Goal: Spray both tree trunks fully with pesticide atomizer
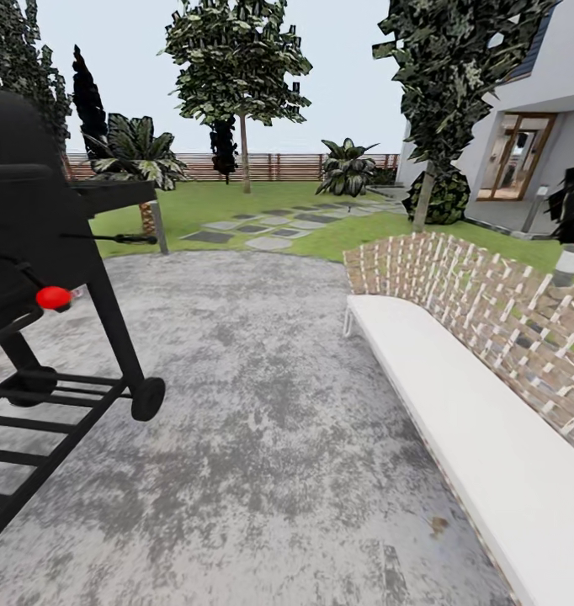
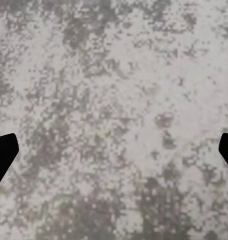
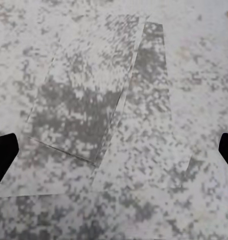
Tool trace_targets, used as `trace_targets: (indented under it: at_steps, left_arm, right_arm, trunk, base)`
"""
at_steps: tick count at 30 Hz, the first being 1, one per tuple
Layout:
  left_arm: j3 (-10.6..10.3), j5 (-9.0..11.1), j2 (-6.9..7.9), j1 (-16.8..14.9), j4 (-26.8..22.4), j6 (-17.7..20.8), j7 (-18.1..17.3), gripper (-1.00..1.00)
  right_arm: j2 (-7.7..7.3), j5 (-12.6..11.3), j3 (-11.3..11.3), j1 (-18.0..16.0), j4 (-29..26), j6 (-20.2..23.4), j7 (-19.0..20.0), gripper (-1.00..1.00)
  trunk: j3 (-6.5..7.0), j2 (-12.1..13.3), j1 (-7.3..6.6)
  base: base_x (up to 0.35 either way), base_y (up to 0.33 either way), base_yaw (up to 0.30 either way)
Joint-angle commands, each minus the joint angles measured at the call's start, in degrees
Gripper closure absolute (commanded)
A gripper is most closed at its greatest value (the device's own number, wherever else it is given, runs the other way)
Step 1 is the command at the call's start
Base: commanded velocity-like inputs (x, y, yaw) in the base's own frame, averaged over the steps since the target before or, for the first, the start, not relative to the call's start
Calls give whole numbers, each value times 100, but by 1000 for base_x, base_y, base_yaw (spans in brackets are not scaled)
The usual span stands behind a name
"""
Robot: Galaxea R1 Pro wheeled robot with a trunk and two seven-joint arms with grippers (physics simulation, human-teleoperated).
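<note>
Robot parked on grey patio (image 1: 262,404), grill (image 1: 34,252) near left, bench (image 1: 489,446) right; trees (image 1: 236,76) seen far across lawn; atomizer not located, nothing sprayed yet; both grippers (image 2: 114,150) (image 3: 114,150) spread wide, empty.

All we can see of the bot itself are the fingertips: plain matte black wedges on the left gripper (image 2: 114,155) and the same on the right gripper (image 3: 114,152), blunt angled ends, no screws, cables or markings we can make out.
</note>
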Motion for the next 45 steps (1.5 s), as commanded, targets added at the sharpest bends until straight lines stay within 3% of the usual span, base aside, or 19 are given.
trace_targets:
  at_steps: [1, 45]
  left_arm:
    - [0, 0, 0, 0, 0, 0, -1, -100]
    - [0, -9, 0, 0, 0, 0, -1, -100]
  right_arm:
    - [0, 0, 0, 0, 0, 0, 0, -100]
    - [0, -1, 9, 0, 0, 0, 0, -100]
  trunk:
    - [0, 0, 0]
    - [0, 0, 0]
  base:
    - [340, 0, 0]
    - [340, 0, 0]
